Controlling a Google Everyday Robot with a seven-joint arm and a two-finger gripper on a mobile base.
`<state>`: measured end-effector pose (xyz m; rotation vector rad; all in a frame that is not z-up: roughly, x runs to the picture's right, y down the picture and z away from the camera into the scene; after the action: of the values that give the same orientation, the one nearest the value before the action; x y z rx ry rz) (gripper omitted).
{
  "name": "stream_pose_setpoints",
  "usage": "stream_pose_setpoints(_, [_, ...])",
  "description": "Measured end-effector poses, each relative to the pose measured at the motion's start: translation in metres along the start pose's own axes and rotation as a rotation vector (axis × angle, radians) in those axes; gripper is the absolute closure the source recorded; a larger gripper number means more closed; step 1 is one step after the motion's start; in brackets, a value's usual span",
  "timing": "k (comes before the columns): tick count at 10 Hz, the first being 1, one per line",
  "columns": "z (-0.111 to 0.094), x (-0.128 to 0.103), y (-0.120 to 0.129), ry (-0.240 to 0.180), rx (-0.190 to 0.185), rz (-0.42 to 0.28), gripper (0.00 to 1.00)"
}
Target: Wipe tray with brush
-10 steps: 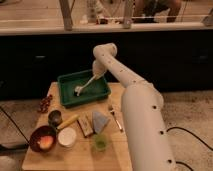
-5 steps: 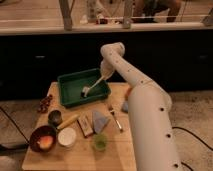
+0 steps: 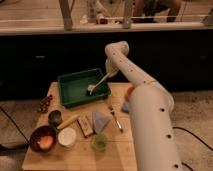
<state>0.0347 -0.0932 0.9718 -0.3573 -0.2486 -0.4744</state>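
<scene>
Dark cabinet fronts run behind a pale wooden table, under a bright counter ledge. On the table sits the tray, dark green with raised sides. The gripper hangs just above the tray's far right corner. Its fingers are closed on the handle of the brush, which slants down into the tray. The whitish head rests on, or just above, the tray floor near the right wall.

Wiping looks to be under way, with most of the floor left of the head bare. The next move calls for dragging the head leftward across the tray while keeping it low. The right wall is close, so a stroke that way has little room; leftward is open. In front of the tray lie a fork and a red bowl, both outside its walls and clear of any stroke.
</scene>
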Motion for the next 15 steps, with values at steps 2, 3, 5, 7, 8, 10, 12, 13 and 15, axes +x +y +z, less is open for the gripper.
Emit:
stream_pose_setpoints(2, [0.008, -0.025, -0.015, -0.031, 0.008, -0.019, 1.0])
stream_pose_setpoints(3, [0.013, -0.038, -0.022, -0.048, 0.012, -0.037, 1.0])
stream_pose_setpoints(5, [0.019, -0.048, -0.026, -0.082, 0.016, -0.065, 1.0])
stream_pose_setpoints(7, [0.019, -0.046, -0.025, -0.082, 0.016, -0.064, 1.0])
stream_pose_setpoints(8, [0.019, -0.047, -0.025, -0.083, 0.017, -0.064, 1.0])
stream_pose_setpoints(10, [0.02, -0.049, -0.026, -0.083, 0.016, -0.066, 1.0])
stream_pose_setpoints(12, [0.02, -0.048, -0.025, -0.083, 0.016, -0.066, 1.0])
stream_pose_setpoints(13, [0.02, -0.048, -0.025, -0.083, 0.016, -0.065, 1.0])
stream_pose_setpoints(15, [0.02, -0.047, -0.025, -0.083, 0.016, -0.064, 1.0])
